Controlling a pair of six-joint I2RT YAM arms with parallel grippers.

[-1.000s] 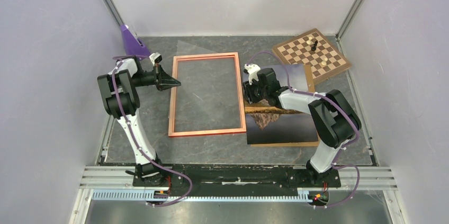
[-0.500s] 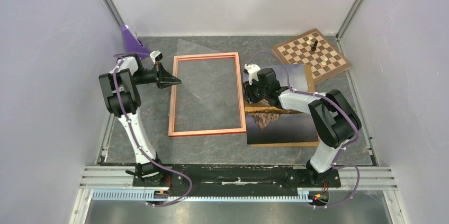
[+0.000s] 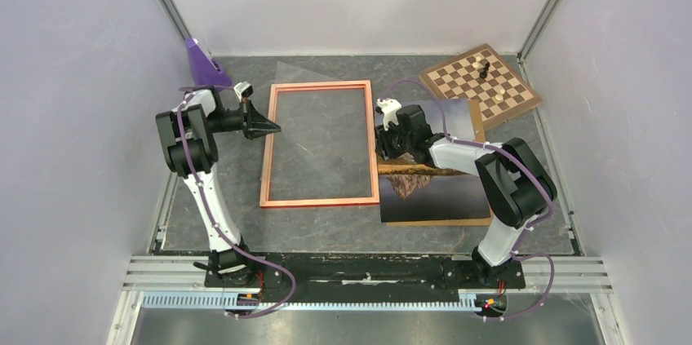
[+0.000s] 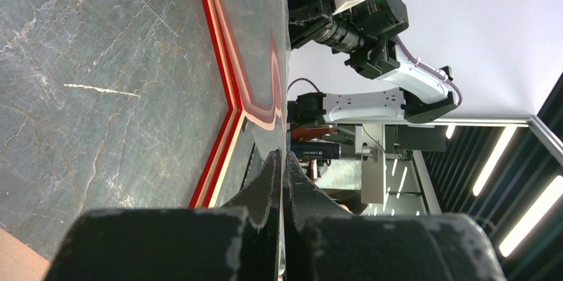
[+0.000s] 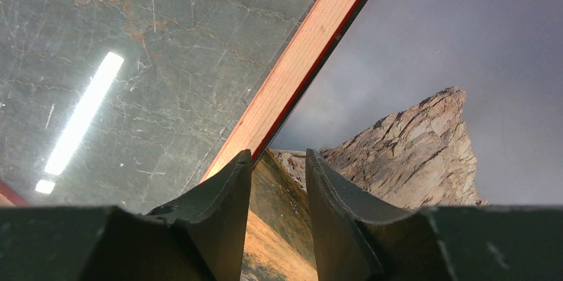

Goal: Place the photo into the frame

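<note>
Reaching elbow-bent, right gripper narrowly parted over photo; left gripper closed at frame

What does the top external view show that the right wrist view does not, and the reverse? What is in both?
Only the top external view: the chessboard with its pieces, a purple object at the far left, the left pincer at the left rail of the frame, and the frame's whole rectangle.
Only the right wrist view: that the right pincer has its fingers apart over the photo, and a bright light strip reflected in the glass pane.
Both: the frame's right rail and the photo's rocky mountain.
</note>
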